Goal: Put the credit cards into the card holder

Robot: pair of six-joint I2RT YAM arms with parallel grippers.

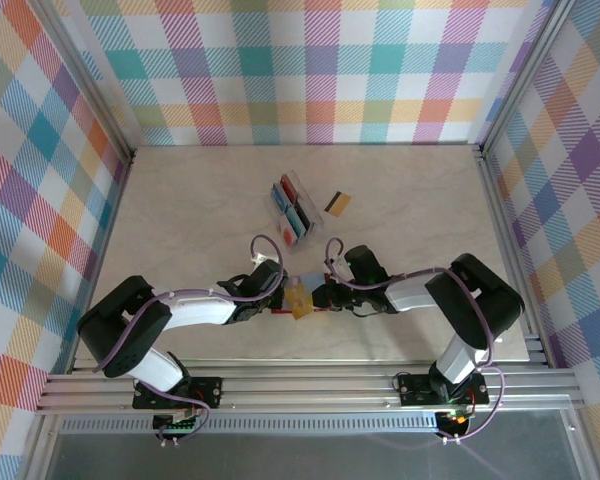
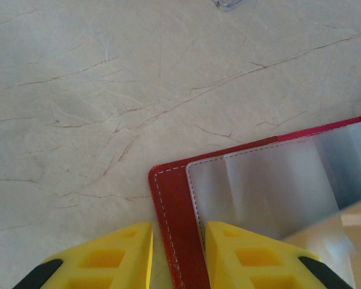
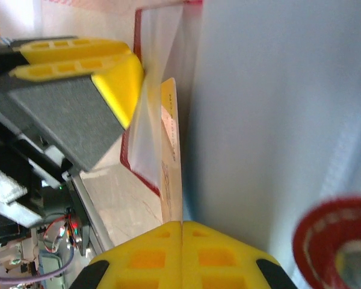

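The right pincer [image 3: 182, 232] is closed, with both yellow fingers meeting flat, and it grips a yellow credit card [image 3: 171, 156] by its near end. In the right wrist view the card is seen edge-on. It extends away from the fingertips to the transparent inner pocket of the card holder [image 3: 129, 162], and its far end is at the pocket mouth. Whether it has entered the pocket cannot be determined. A grey inner flap of the holder stands close beside the card, and a round red snap shows at the lower right. The left pincer [image 2: 177, 259] is positioned at the opposite side of the holder. Its fingers are partly apart and straddle the stitched red border at one corner, with one finger over the transparent pocket and the other over bare counter [image 2: 78, 108]. The fingers do not yet clamp the border. In the top view the holder lies near the front edge of the counter, between the two pincers. Farther back, near the centre, a clear slotted rack [image 1: 305, 206] holds the remaining credit cards [image 1: 285, 192], which are red, blue and teal. A gold card with a dark stripe [image 1: 337, 204] lies flat near the rack's right side, apart from it.
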